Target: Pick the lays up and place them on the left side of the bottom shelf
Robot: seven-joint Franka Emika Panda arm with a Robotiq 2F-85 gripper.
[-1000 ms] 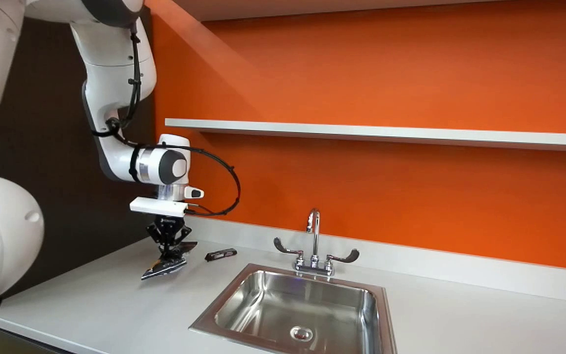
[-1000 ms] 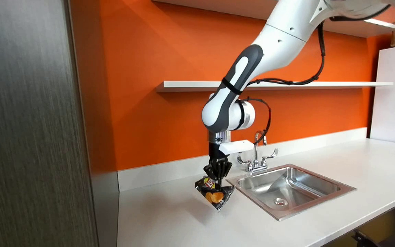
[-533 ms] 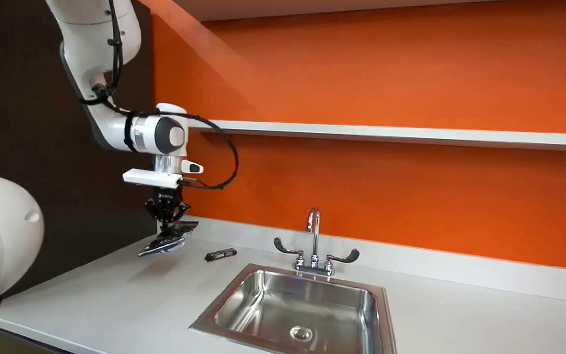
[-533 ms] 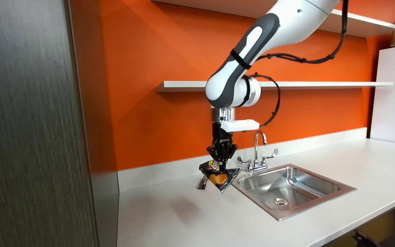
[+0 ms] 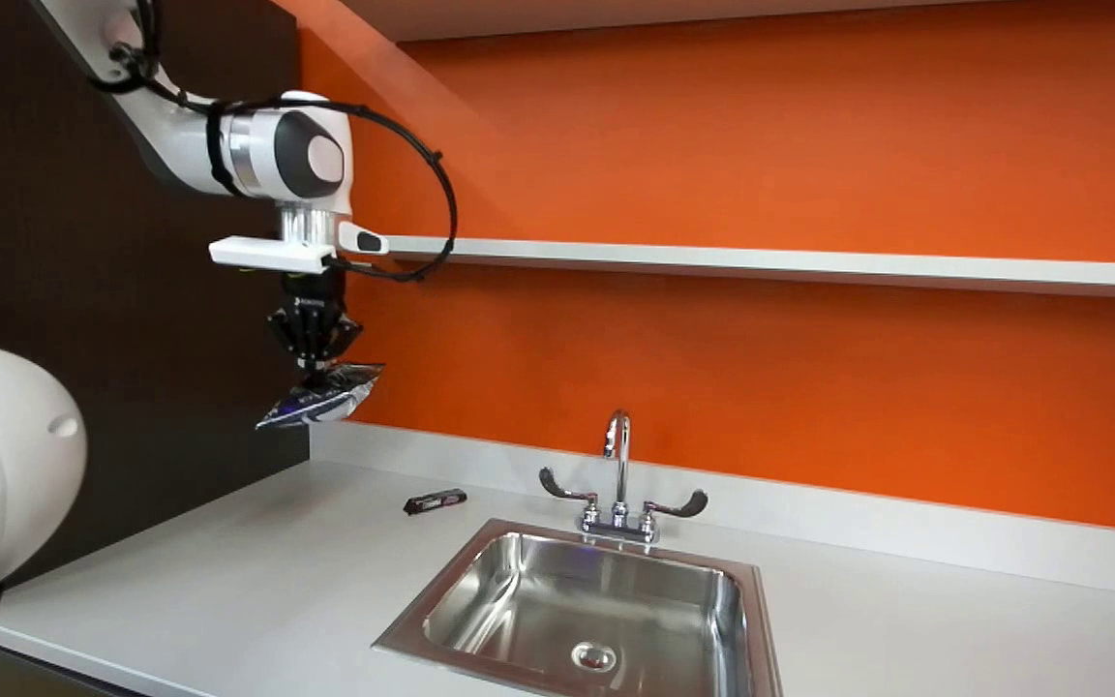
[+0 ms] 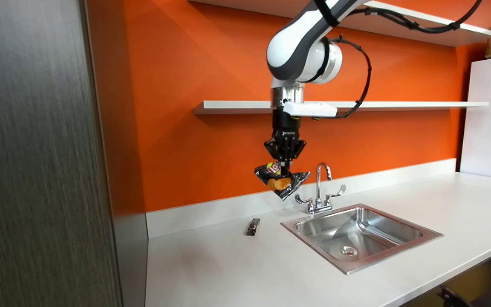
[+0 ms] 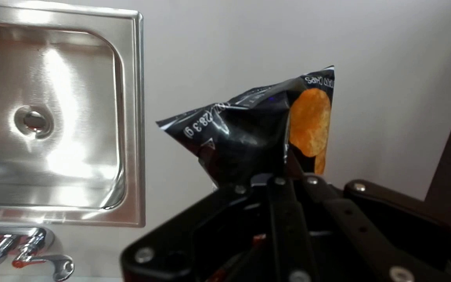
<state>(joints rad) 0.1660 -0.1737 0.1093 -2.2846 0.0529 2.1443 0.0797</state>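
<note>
The Lays bag is a black chip packet with a yellow-red logo and orange chips; it shows in both exterior views [image 5: 340,392] [image 6: 280,184] and in the wrist view [image 7: 241,133]. My gripper [image 5: 314,373] is shut on the bag's pinched middle, and its fingers [image 6: 285,168] hide part of it. The bag hangs tilted in the air, well above the counter. The bottom shelf [image 6: 399,105] is a white board on the orange wall; it also shows in an exterior view [image 5: 761,259]. The bag appears lower than this shelf, with the wrist in front of the shelf's left part.
A steel sink [image 5: 432,605] with a faucet [image 6: 319,183] is set in the white counter [image 6: 194,273]. A small dark wrapped bar [image 6: 252,227] lies on the counter. An upper shelf [image 6: 441,32] is above. A dark panel [image 6: 36,170] closes the left side.
The gripper has risen with the bag from close to the counter to well above it. The bag stays in the fingers. The dark bar is now uncovered in an exterior view.
</note>
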